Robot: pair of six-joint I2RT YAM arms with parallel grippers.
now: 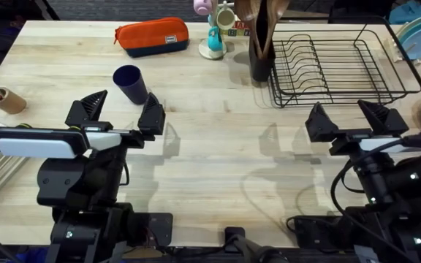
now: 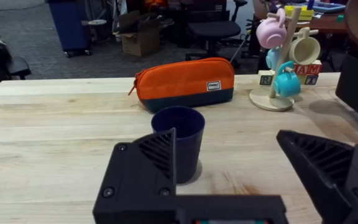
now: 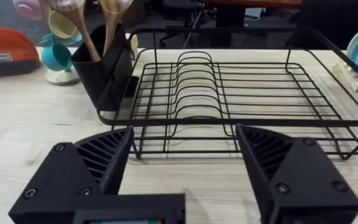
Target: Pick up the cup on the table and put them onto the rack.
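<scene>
Nearest the arm bases, on the pale wooden table, the left gripper is seen with its black fingers spread wide and nothing held between them; the right gripper is likewise splayed and empty, on the opposite side. Just beyond the left gripper, the navy cup is found upright on the tabletop, mouth up, close to the gripper's fingertips but not touched by them; in the left wrist view the cup is partly covered by one finger. Ahead of the right gripper, the black wire rack is set on the table, no dishes noted in its slots. At the rack's far-left corner a dark holder with wooden utensils is stood. Farther back, an orange pouch is laid beyond the cup, and a mug tree with pastel mugs is placed beside it.
</scene>
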